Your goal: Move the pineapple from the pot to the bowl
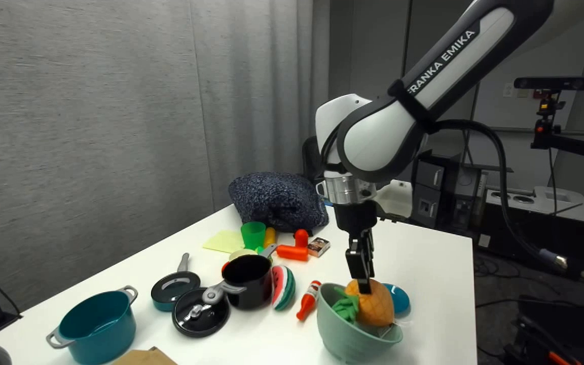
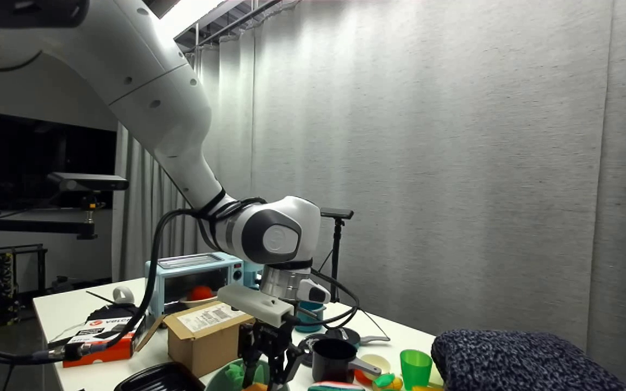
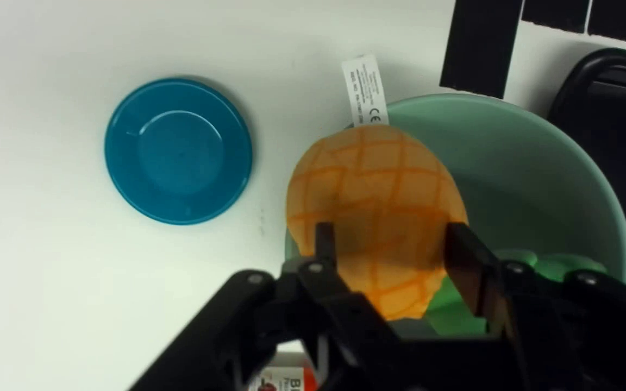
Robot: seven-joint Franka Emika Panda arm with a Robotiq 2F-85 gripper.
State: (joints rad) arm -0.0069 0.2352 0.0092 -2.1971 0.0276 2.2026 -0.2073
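The orange pineapple [image 1: 375, 304] with green leaves sits partly inside the pale mint-green bowl [image 1: 345, 342], near one rim and rising above it. The bowl looks tilted. In the wrist view the pineapple [image 3: 378, 179] covers part of the bowl's rim, and its leaves lie inside the bowl [image 3: 530, 190]. My gripper [image 3: 386, 233] has its fingers on both sides of the pineapple, which bulges past them; it is about half open and opening. In the exterior view the gripper [image 1: 365, 286] points down onto the pineapple's top. The black pot [image 1: 248, 286] stands apart, and its visible inside looks dark.
A blue dish [image 3: 180, 152] lies beside the bowl. A red sauce bottle [image 1: 308, 300] lies between bowl and watermelon slice [image 1: 283, 288]. A lid [image 1: 201, 312] leans by the pot, and a teal pot [image 1: 102, 329] stands farther off. A black tray [image 2: 161, 377] and cardboard box [image 2: 204, 342] flank the bowl.
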